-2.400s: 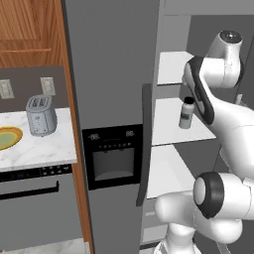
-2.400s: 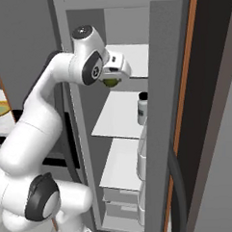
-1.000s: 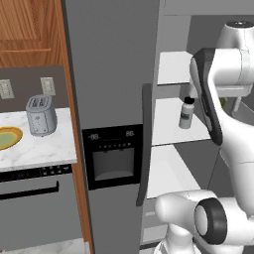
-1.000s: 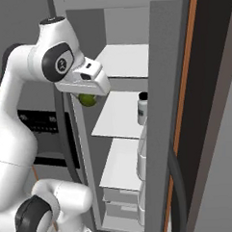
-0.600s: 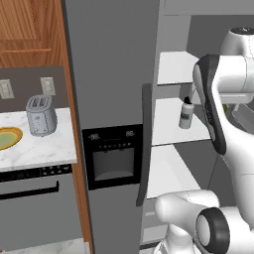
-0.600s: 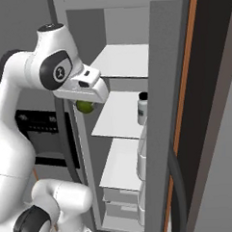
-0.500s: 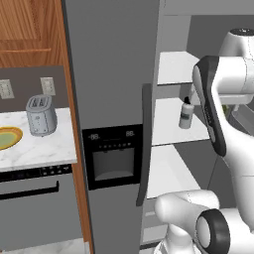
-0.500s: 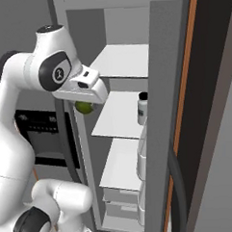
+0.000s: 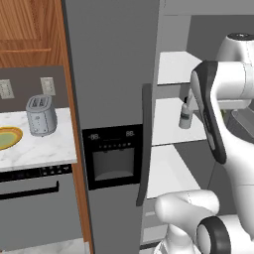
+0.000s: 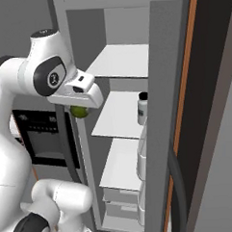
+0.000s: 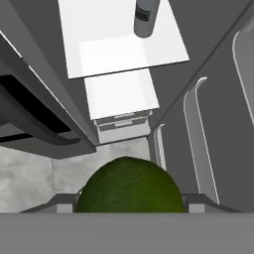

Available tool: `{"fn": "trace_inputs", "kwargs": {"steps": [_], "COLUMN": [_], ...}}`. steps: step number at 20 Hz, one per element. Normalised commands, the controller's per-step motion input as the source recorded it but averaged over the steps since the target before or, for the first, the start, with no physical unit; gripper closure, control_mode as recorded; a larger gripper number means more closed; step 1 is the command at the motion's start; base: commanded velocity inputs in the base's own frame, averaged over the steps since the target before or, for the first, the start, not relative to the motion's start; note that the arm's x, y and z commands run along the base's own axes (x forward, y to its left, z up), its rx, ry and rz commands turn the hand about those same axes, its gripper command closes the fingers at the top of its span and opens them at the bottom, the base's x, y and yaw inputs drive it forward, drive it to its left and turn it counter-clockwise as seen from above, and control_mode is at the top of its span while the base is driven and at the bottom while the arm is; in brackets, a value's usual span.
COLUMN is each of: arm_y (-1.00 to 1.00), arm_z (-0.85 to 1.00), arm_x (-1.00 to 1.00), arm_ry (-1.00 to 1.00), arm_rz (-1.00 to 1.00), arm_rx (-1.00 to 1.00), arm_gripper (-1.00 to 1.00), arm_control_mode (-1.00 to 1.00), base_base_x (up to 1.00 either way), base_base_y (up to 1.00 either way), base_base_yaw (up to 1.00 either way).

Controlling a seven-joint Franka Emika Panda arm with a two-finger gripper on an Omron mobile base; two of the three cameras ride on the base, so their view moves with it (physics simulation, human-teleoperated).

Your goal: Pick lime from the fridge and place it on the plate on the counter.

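Green and round, the lime [image 11: 130,185] sits pinched in the gripper [image 10: 80,110], hanging under the white hand just outside the open fridge [image 10: 167,86], left of its shelves.

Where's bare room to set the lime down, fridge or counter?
Plate is bare. Counter is free between plate and toaster and in front of it. Fridge shelves are bare left of the bottle. Lime sits in the gripper.
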Motion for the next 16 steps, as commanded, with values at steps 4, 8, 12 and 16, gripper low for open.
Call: {"fn": "trace_inputs", "kwargs": {"steps": [4, 8, 12, 16], "arm_y": [0.26, 0.37, 0.35, 0.34], "arm_z": [-0.37, -0.31, -0.28, -0.13], "arm_x": [-0.17, 0.00, -0.08, -0.22], "arm_ry": [0.00, 0.03, 0.03, 0.09], "arm_rz": [0.04, 0.06, 0.07, 0.05], "arm_rx": [0.00, 0.00, 0.00, 0.01], "arm_gripper": [1.00, 1.00, 1.00, 1.00], "arm_control_mode": [-1.00, -1.00, -1.00, -1.00], "base_base_x": [0.00, 0.00, 0.00, 0.00], "base_base_y": [0.00, 0.00, 0.00, 0.00], "base_base_yaw": [0.00, 0.00, 0.00, 0.00]}}
